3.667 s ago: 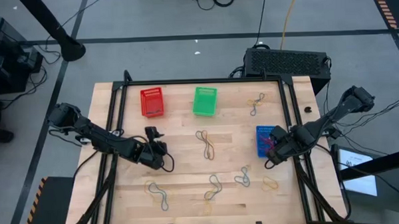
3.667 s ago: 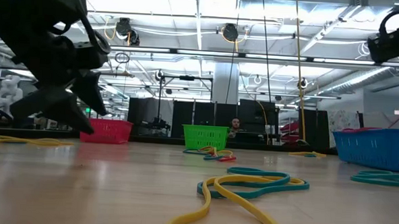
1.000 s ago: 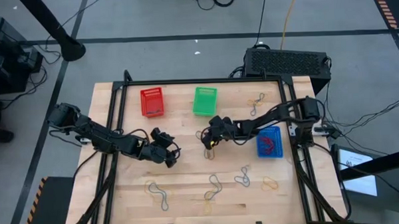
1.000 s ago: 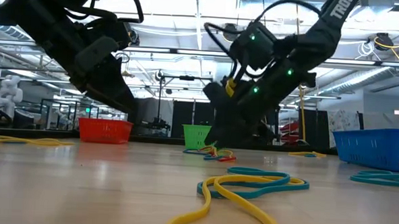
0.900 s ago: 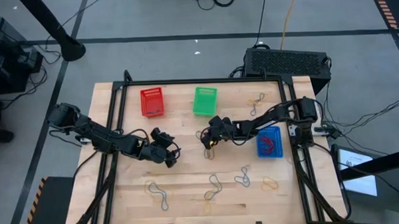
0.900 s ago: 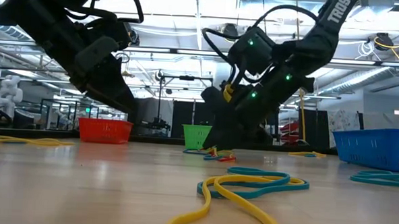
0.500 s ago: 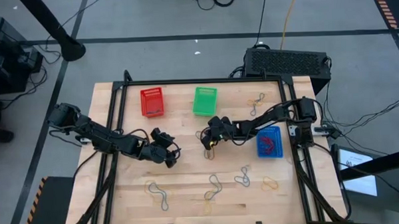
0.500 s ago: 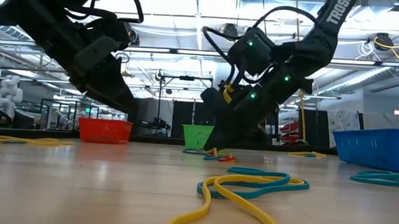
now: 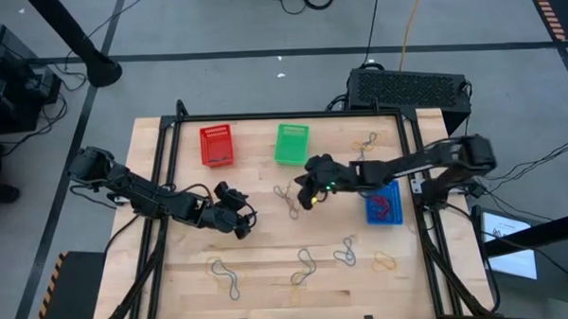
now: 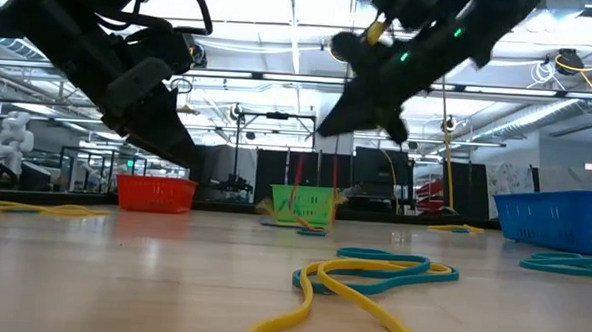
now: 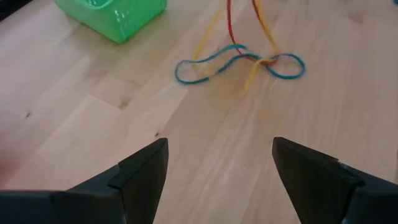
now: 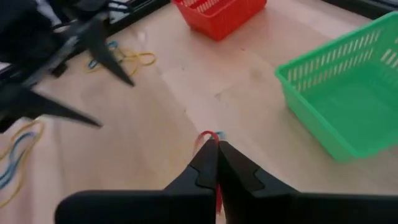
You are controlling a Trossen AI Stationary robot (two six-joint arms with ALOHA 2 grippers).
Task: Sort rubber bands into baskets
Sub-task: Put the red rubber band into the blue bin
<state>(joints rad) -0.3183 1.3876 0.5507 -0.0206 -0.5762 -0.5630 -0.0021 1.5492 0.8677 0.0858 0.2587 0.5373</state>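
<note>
R gripper (image 9: 309,197) sits above mid-table, just below the green plastic lattice basket (image 9: 291,143) in the high view, fingers pinched tight on a thin red rubber band (image 12: 208,136). In the R wrist view the two dark fingers (image 12: 202,167) meet at the tips w/ the red loop showing right at the pinch. Low view: the red band hangs down as stretched strands (image 10: 297,191) from the raised gripper (image 10: 363,114), in front of the green basket (image 10: 305,203).

Under it lies a tangle of blue & yellow elastic loops (image 11: 239,62) on the wooden tabletop (image 9: 259,246); red & yellow strands rise from that tangle out of the L wrist view, so part of the bunch is lifted, the blue loop flat on the wood.

L gripper (image 9: 241,221) waits over the table's left-centre, below the red plastic lattice basket (image 9: 216,146), fingers (image 11: 144,169) spread apart, nothing between them.

Blue plastic lattice basket (image 9: 382,202) is at the right edge w/ red bands inside. Other loose band clusters: near the far right corner (image 9: 363,149), and along the near side (image 9: 224,274), (image 9: 304,265), (image 9: 346,252), (image 9: 385,262). Closest to the low camera, a yellow & teal pair (image 10: 366,274) lies flat.
</note>
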